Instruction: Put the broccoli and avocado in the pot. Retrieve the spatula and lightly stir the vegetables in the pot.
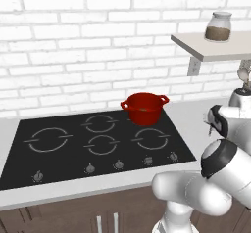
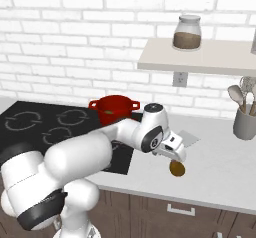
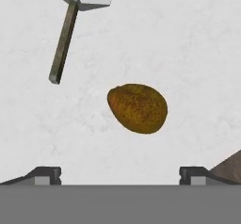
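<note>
Red pot (image 1: 144, 107) — on hob's (image 1: 59, 163) back-right.

1. I count one red pot (image 1: 144, 107) on the hob, by its back right corner.
2. One avocado (image 3: 137, 108) on the desk.
3. One spatula (image 3: 70, 23) lying near it.
4. One glass jar (image 2: 187, 32) on the shelf (image 2: 200, 58).
5. One grey utensil holder (image 2: 244, 123) at the desk's back right.
6. Five burner rings (image 1: 102, 144), five knobs (image 1: 119, 164).

a black cooktop (image 1: 73, 149) with five burner rings and a row of knobs sits in the pale bench (image 2: 225, 167). on a wall shelf (image 2: 200, 57) stands a glass jar (image 2: 187, 32) of brown contents. a grey utensil holder (image 2: 245, 123) with spoons rests on the bench beneath the shelf.
</note>
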Controlling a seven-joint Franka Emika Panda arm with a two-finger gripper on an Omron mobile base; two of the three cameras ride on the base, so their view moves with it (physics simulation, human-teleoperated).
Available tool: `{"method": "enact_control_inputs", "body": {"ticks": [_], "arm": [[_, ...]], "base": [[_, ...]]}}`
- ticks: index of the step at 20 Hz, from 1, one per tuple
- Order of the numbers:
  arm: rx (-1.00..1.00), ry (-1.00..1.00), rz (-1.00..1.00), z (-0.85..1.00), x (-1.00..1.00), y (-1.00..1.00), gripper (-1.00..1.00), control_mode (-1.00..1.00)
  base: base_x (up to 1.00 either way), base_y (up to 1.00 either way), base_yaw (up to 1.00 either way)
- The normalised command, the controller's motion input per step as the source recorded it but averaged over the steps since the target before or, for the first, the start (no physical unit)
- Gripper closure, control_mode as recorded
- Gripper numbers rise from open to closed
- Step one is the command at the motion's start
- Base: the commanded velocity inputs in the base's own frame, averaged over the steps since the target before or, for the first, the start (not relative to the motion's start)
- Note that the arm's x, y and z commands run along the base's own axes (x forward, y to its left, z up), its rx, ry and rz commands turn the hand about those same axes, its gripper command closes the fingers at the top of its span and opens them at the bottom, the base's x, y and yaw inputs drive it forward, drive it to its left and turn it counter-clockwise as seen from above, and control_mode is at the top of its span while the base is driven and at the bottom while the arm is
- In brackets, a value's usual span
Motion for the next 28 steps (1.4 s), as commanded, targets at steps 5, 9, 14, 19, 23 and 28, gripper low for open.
{"method": "enact_control_inputs", "body": {"ticks": [5, 9, 14, 19, 23, 28], "arm": [[0.0, 0.0, 0.0, -0.15, 0.14, -0.16, -1.0, -1.0], [0.02, 0.02, 0.06, -0.15, 0.28, -0.22, -1.0, -1.0], [0.01, 0.07, 0.28, -0.04, 0.17, -0.43, -1.0, -1.0], [0.0, 0.09, 0.35, -0.04, 0.0, -0.2, -1.0, -1.0], [0.0, 0.06, 0.18, -0.12, 0.0, 0.0, -1.0, -1.0], [0.0, 0.09, 0.11, -0.09, 0.0, 0.0, -1.0, -1.0]], "base": [[0.0, 0.0, 0.0], [0.0, 0.0, 0.0], [0.0, 0.0, 0.0], [0.0, 0.0, 0.0], [0.0, 0.0, 0.0], [0.0, 0.0, 0.0]]}}
